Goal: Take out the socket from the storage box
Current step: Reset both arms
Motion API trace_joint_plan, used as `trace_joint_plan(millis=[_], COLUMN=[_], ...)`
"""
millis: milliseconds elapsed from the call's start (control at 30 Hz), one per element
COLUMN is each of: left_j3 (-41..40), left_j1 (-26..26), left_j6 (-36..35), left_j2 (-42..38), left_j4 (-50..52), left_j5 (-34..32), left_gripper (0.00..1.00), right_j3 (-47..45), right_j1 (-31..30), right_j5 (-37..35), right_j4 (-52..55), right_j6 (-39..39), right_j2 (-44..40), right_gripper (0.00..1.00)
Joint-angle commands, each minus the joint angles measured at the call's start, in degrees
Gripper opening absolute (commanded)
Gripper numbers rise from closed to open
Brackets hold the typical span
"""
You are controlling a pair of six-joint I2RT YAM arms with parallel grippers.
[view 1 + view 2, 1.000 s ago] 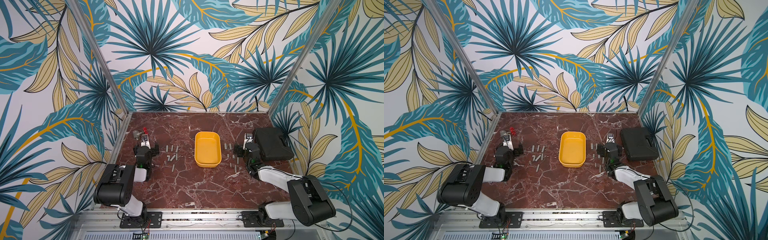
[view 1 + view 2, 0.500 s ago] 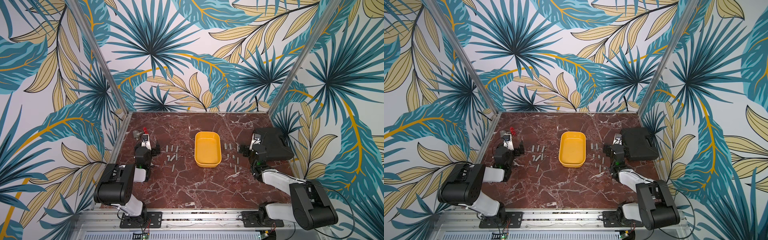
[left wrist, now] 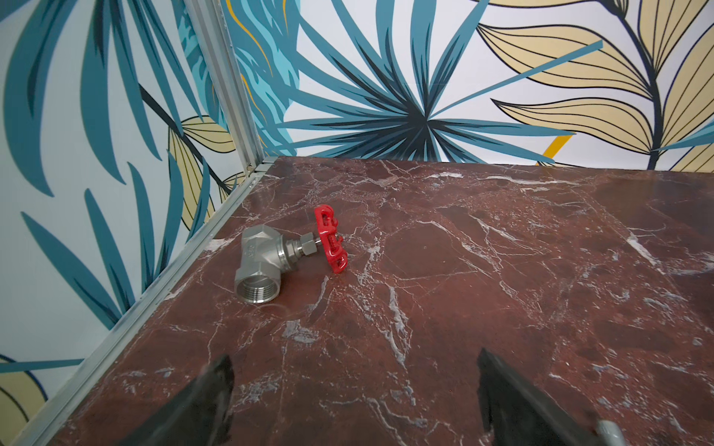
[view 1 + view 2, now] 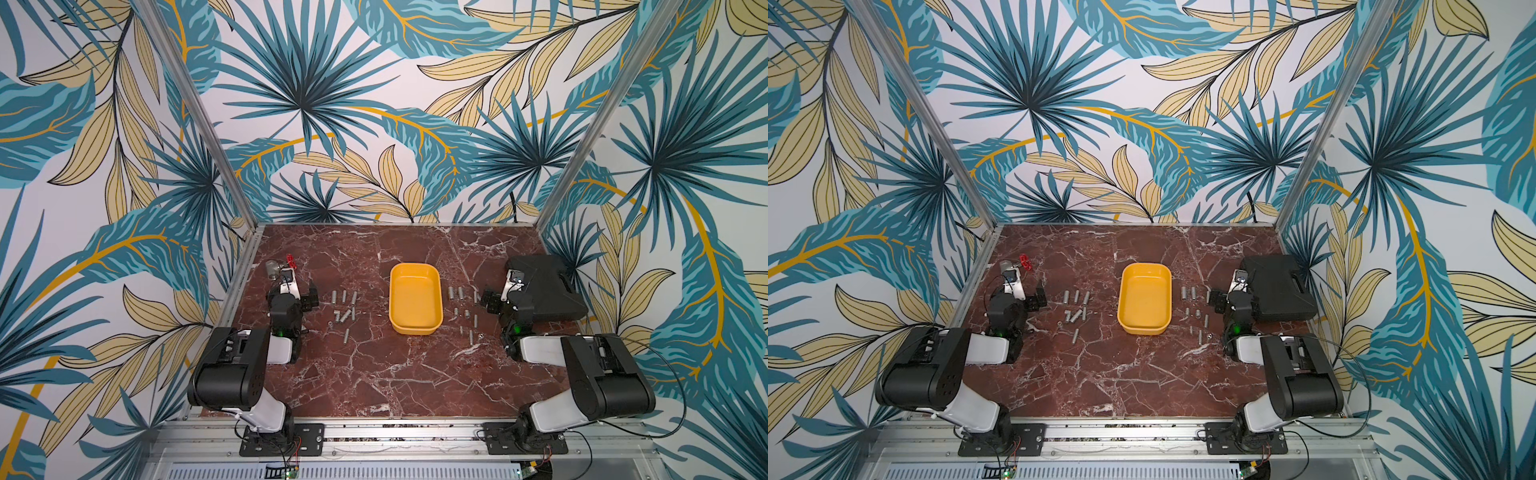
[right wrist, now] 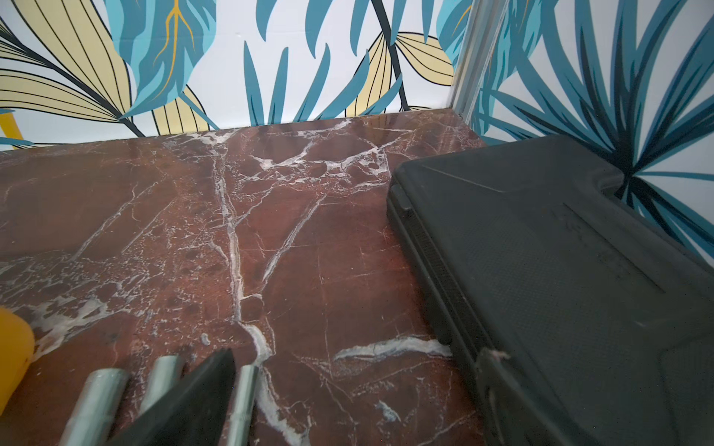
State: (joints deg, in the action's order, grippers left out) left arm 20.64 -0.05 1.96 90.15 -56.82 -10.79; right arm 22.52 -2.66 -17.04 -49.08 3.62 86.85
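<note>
The storage box [image 4: 415, 331] [image 4: 1144, 330] is a yellow tray at the table's middle, and its inside shows only plain yellow. Several small steel sockets lie on the marble left of it [image 4: 344, 309] [image 4: 1076, 309] and right of it [image 4: 461, 297] [image 4: 1192, 293]. My left gripper [image 4: 293, 291] [image 4: 1017, 297] [image 3: 353, 359] stands open over bare marble at the left, holding nothing. My right gripper [image 4: 509, 297] [image 4: 1232, 297] [image 5: 357, 355] is open and empty between the right sockets [image 5: 100, 401] and the black case. The tray's corner [image 5: 13, 347] shows in the right wrist view.
A closed black hard case [image 4: 544, 291] [image 4: 1277, 291] [image 5: 560, 289] lies against the right wall, close to one right finger. A steel valve with a red handle [image 4: 276, 266] [image 3: 266, 262] lies near the left wall. Patterned walls close in three sides.
My right gripper has drawn back from the tray's side toward the black case, and the arm's elbow has shifted away from the right wall. The left arm has not moved.
</note>
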Motion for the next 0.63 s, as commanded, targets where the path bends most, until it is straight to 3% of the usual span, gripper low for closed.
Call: trace_joint_plan(millis=[0,600], left_j3=[-0.3,0.0], left_j1=[0.3,0.3], left_j6=[0.4,0.1], left_j2=[0.0,0.0], left_j4=[-1.5,-0.9], left_j5=[-1.0,-0.4], left_gripper=[1.00,1.00], right_j3=[0.3,0.4], right_j1=[0.1,0.1], right_j5=[0.7,0.7], right_j4=[-0.3,-0.2], right_j6=[0.1,0.2], right_j2=[-0.8,-0.9], right_gripper=[1.00,1.00])
